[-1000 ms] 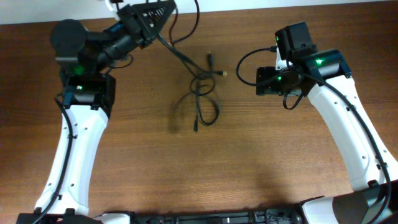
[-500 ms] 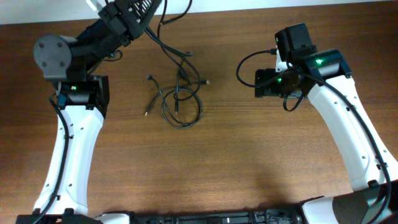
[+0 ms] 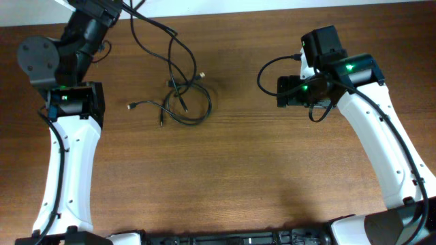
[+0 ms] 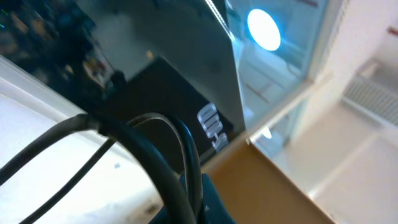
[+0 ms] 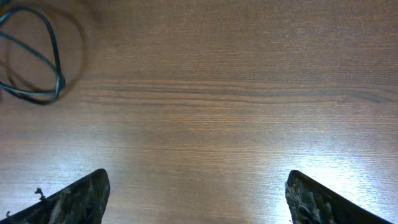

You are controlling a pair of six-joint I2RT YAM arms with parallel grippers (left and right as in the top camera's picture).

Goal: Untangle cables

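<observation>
**Cables** (image 3: 178,95). Thin, black, several, in one knot.
- Location: upper left-centre of the table (image 3: 272,170), between the two arms and nearer the left one.
- A rough ring (image 3: 185,124) is formed on the wood, with strands crossed over it.
- Two plugs (image 3: 131,105) are thrown out to the left of the ring.
- At least two strands are led from the knot up and leftward to the far edge, where they meet the left arm.

**Left gripper** (image 3: 107,5). Raised at the far left corner and partly cut off in the overhead view.
- It is closed right down, and the strands are judged to be pinched in it.
- In the left wrist view the cables (image 4: 158,165) are seen close up, arched across the lens, with the room beyond and no table.
- The fingers are not clearly made out there.

**Right gripper** (image 5: 197,180). Spread wide; nothing is held and nothing is touched.
- It is poised over bare wood well to the right of the knot.
- Only an edge of the cables (image 5: 57,65) is caught in the top left corner of its wrist view.

**Step in hand.** This is judged to be the drawing-out of strands by the left arm, with the rest of the knot left lying on the wood. The knot is not yet parted, so the task is judged to be at an early stage.

**Next move, as judged.** The ring is to be pinned or gripped by the right gripper. A reach leftward and down onto the knot is called for, so that the pulled strand can be slid free and the whole bundle is not dragged along.
</observation>
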